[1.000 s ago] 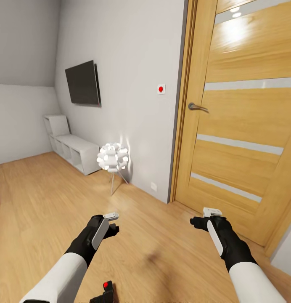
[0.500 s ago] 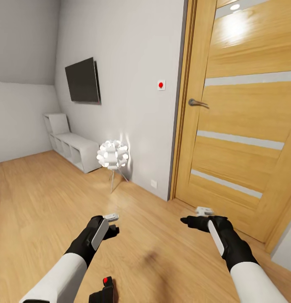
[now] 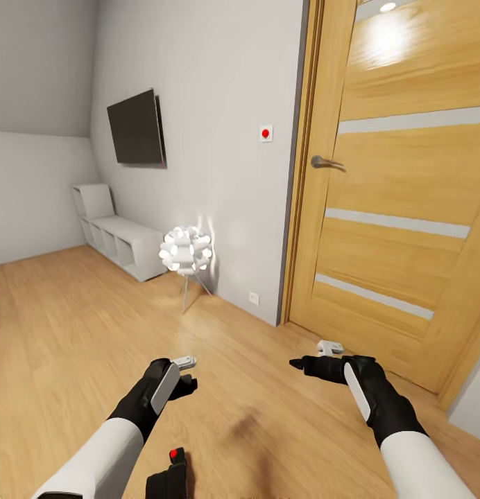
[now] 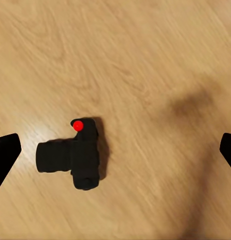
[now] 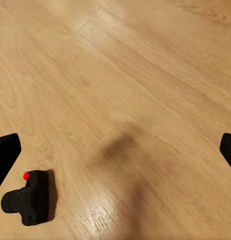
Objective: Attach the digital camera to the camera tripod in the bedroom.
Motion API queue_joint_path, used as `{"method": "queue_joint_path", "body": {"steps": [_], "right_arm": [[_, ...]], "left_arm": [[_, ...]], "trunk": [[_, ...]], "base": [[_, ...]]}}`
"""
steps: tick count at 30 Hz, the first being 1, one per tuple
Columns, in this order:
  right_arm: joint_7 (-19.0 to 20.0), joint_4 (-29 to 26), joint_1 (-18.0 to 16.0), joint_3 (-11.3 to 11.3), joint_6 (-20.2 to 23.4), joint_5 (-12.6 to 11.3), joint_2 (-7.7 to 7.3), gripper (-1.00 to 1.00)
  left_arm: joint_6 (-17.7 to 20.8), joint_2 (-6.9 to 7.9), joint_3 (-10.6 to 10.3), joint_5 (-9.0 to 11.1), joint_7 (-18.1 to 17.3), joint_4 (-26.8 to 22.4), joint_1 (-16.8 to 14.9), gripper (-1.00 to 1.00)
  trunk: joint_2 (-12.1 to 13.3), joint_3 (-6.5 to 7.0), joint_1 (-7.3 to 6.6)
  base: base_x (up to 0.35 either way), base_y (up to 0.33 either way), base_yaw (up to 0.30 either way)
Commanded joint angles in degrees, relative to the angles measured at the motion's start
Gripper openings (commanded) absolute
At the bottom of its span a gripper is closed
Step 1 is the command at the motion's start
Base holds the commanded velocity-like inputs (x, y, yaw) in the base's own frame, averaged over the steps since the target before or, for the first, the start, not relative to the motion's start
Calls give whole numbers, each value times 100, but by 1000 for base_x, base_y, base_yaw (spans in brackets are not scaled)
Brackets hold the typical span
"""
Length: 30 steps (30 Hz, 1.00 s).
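Note:
The digital camera [image 3: 169,475] lies on the light wood floor at the head view's bottom edge, black with its red button up. It sits below my left gripper. My left gripper [image 3: 187,374] hovers above the floor, open, with the digital camera [image 4: 73,157] lying under it, closer to one finger [image 4: 5,155]. My right gripper [image 3: 313,355] is open too and holds nothing; from it the digital camera [image 5: 29,197] lies off to one side on the floor. The camera tripod is out of view.
A wooden door [image 3: 399,208] stands closed at the right, close to my right arm. On the grey wall hangs a TV [image 3: 136,128]. White cube shelves [image 3: 122,242] and a white ball lamp [image 3: 186,253] on thin legs stand along that wall. Open floor stretches left.
The whole view has tilted slightly, so the room sits a bit higher. My right gripper has swung leftward, away from the door. The left arm has barely moved.

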Motion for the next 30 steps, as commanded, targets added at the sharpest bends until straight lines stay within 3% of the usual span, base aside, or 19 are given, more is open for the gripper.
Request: {"method": "queue_joint_path", "body": {"steps": [1, 9, 10, 21, 30], "right_arm": [[12, -5, -3, -8, 40, -48, 0, 100], [219, -5, -3, -14, 44, -54, -3, 100], [427, -5, -3, -15, 50, -53, -6, 100], [1189, -5, -3, -16, 418, -45, -127, 100], [1248, -5, -3, -18, 450, -47, -158, 100]], "left_arm": [[11, 0, -6, 60, 56, -5, -2, 100], [6, 0, -5, 53, 63, -1, -2, 100], [6, 0, -5, 52, 66, -1, -2, 100], [5, 0, -6, 51, 77, 1, -2, 100], [-6, 0, -6, 51, 71, 2, -2, 100]], "trunk": [[-44, -25, 21], [-55, -202, 42], [-56, -224, 44], [-71, -468, 73], [-83, -667, 96]], "base": [[0, 0, 0], [0, 0, 0], [0, 0, 0], [0, 0, 0], [0, 0, 0]]}}
